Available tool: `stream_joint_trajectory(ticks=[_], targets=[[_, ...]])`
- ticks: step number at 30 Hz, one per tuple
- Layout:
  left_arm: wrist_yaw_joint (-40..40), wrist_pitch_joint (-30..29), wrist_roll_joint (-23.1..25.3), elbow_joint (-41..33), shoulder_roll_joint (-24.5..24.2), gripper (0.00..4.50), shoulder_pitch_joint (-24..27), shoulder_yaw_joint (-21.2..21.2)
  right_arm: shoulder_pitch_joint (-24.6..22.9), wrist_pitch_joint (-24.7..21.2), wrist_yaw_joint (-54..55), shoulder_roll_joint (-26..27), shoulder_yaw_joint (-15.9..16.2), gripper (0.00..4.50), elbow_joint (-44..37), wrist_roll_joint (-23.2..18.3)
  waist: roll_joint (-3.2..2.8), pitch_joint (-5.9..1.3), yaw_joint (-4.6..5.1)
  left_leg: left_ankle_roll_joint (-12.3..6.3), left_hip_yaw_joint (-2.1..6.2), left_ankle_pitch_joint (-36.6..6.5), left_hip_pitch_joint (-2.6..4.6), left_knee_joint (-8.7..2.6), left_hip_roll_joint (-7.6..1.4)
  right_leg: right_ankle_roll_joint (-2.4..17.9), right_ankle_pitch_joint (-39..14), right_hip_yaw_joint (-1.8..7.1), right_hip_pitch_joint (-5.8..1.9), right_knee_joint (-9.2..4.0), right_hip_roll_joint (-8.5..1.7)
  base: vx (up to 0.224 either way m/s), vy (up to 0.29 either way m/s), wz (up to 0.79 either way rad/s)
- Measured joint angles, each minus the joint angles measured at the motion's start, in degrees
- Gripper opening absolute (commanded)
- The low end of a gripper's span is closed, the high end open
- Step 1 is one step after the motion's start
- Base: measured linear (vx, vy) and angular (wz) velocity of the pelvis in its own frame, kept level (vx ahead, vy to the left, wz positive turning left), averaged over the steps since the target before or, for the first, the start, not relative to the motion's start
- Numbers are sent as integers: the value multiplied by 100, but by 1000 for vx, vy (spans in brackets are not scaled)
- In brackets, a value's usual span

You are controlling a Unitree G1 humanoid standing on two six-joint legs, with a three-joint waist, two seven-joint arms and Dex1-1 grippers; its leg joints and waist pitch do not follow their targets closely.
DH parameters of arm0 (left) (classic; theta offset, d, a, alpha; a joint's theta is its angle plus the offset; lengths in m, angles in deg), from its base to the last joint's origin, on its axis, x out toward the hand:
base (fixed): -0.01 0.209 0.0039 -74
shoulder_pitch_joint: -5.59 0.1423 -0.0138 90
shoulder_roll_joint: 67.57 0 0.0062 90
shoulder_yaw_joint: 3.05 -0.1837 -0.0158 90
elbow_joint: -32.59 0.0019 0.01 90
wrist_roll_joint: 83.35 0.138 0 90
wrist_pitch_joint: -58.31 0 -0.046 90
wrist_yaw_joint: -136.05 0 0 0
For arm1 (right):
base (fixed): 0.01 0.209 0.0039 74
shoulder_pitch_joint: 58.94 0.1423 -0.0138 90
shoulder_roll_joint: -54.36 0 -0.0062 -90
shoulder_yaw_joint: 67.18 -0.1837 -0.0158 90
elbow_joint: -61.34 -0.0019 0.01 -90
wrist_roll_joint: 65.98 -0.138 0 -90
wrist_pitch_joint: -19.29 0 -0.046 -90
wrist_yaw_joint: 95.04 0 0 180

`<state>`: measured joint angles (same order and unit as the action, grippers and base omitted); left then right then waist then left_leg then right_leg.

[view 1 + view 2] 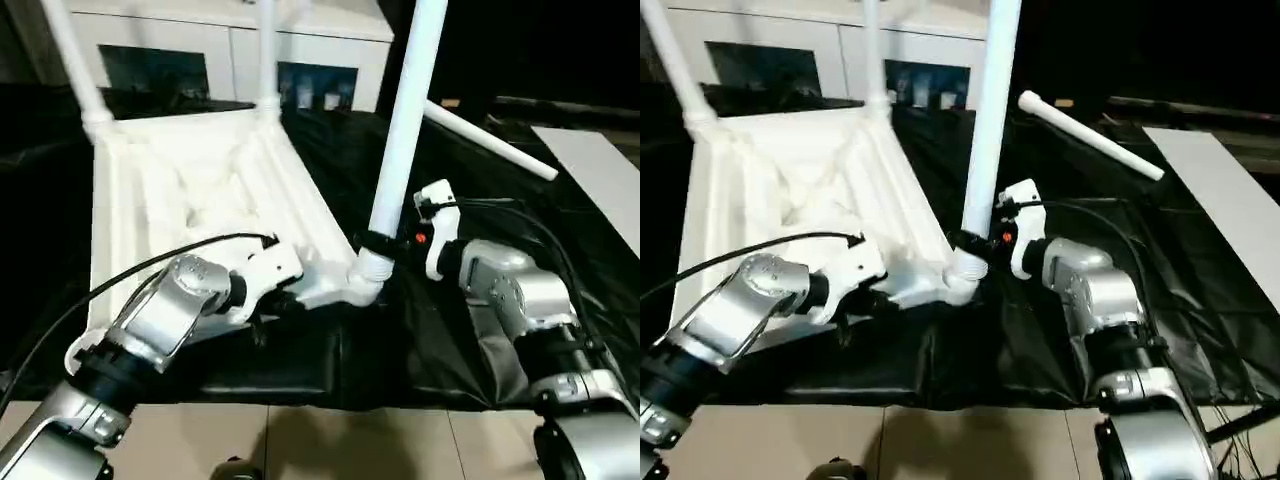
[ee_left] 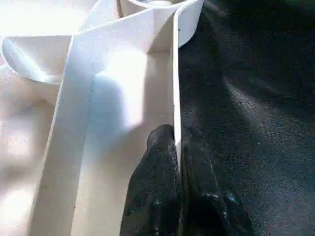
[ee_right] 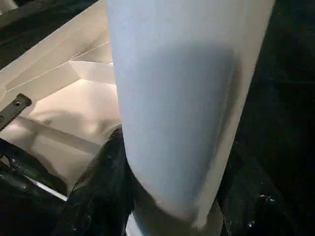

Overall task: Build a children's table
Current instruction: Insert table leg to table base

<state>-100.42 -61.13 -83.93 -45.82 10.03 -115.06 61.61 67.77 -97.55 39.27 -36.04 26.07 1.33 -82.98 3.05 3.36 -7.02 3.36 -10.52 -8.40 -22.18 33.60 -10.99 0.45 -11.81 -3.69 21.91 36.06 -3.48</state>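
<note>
A: Why is the table top (image 1: 190,190) laid ribbed side up on the black sheet (image 1: 450,330)?

B: So the corner sockets can be reached. Its near rim is pinched between the closed fingers (image 2: 157,196) of the left gripper (image 2: 178,147), apparently to steady it.

A: And the right gripper (image 1: 378,243)?

B: It is clamped around the upright leg (image 1: 405,120) at the near right corner, seemingly for seating it. A fourth leg (image 1: 490,143) lies apart on the sheet.

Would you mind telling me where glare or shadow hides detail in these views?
Left wrist view: glare washes out the tabletop's ribbed underside. Right wrist view: the leg looms soft, shaded down its middle. Left eye view: the black sheet swallows detail, and the ribbing is overexposed.
</note>
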Motion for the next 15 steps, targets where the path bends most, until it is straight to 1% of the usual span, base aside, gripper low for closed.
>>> stream_joint_trajectory(ticks=[3,4,7,11,15], targets=[[72,16,41,5,54,0,9,2,77,-189,-343,-94,130,189,23,-12,2,-2,-9,0,0,0,4,2,1,0,0,0,-5,1,-2,0,0,0],[115,43,73,20,94,0,8,2,99,-322,-483,-130,250,189,53,-8,4,-3,-16,0,0,0,7,2,1,0,0,0,-8,1,-2,0,0,0],[128,106,149,67,150,0,8,3,91,-444,-690,-222,341,189,55,-9,4,-4,-42,0,-4,0,12,0,3,-2,-1,1,-12,2,-6,0,0,0],[122,117,156,72,155,0,7,2,89,-450,-938,-332,426,189,5,40,7,-6,-53,0,-4,0,13,0,2,-2,-1,1,-12,4,-6,0,0,0],[116,127,159,72,156,0,7,2,91,-379,-858,-269,383,189,51,81,8,-7,-63,0,-4,0,13,0,1,-2,-1,1,-10,5,-5,0,0,0]])
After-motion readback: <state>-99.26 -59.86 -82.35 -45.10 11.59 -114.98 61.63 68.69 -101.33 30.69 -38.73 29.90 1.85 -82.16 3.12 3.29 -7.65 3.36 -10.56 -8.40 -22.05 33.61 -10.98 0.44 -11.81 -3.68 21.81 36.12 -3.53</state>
